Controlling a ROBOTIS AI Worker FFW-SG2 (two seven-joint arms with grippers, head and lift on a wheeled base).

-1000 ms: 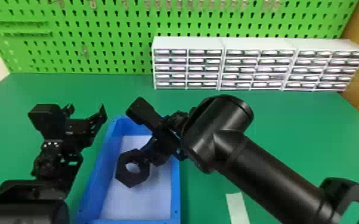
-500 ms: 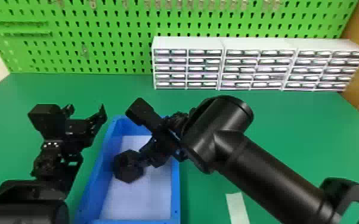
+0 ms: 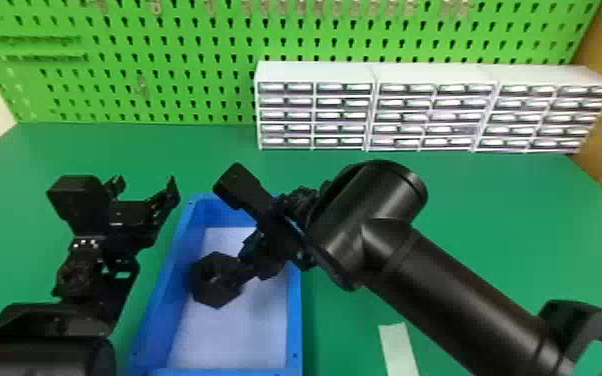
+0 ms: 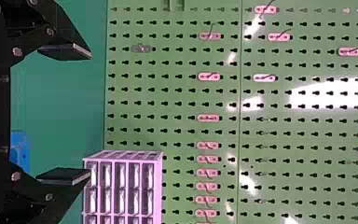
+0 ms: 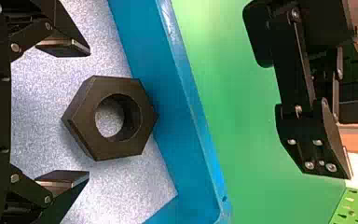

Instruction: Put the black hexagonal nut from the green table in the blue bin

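Observation:
In the head view my right gripper (image 3: 246,258) is low over the blue bin (image 3: 292,310), one finger overlapping the black hexagonal nut (image 3: 215,295). The right wrist view has this gripper (image 5: 77,113) open, fingers spread to either side and short of most of the nut (image 5: 117,86). There the nut is within the blue bin (image 5: 193,116), over its pale floor and near a side wall; whether it lies flat I cannot tell. My left gripper (image 3: 146,187) is parked left of the bin; in its wrist view the gripper (image 4: 74,113) is open with nothing between its fingers.
White drawer cabinets (image 3: 315,71) stand along the back of the green table (image 3: 515,215), before a green pegboard (image 3: 190,60). A pale strip (image 3: 399,350) lies on the table right of the bin. The left arm is close to the bin's left wall.
In the head view the nut has shifted slightly left, and its hole no longer shows. A finger of my right gripper has swung out across it. Both arms look otherwise unmoved.

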